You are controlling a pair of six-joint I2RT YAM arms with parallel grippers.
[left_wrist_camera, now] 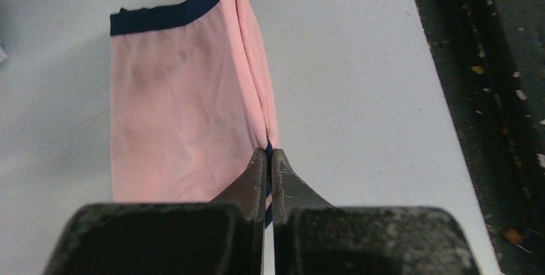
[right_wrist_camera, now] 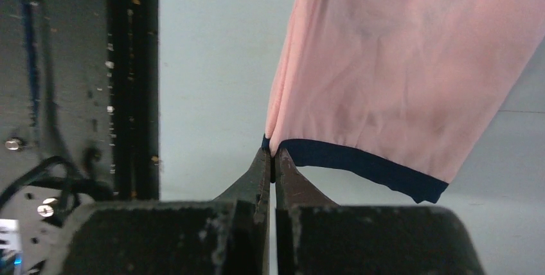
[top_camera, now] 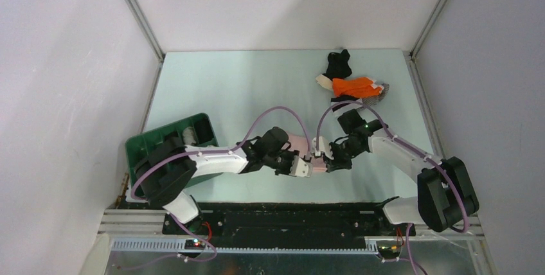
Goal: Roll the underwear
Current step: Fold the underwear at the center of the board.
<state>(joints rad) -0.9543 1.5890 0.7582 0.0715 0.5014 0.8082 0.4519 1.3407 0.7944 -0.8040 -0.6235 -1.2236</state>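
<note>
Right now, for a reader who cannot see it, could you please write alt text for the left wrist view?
The left gripper is shut on a folded edge of the pink underwear, whose navy band runs along the far end. A pale table lies beneath.

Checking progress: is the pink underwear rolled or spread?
Spread: pink underwear shows a flat panel, edge pinched by left gripper and right gripper.
</note>
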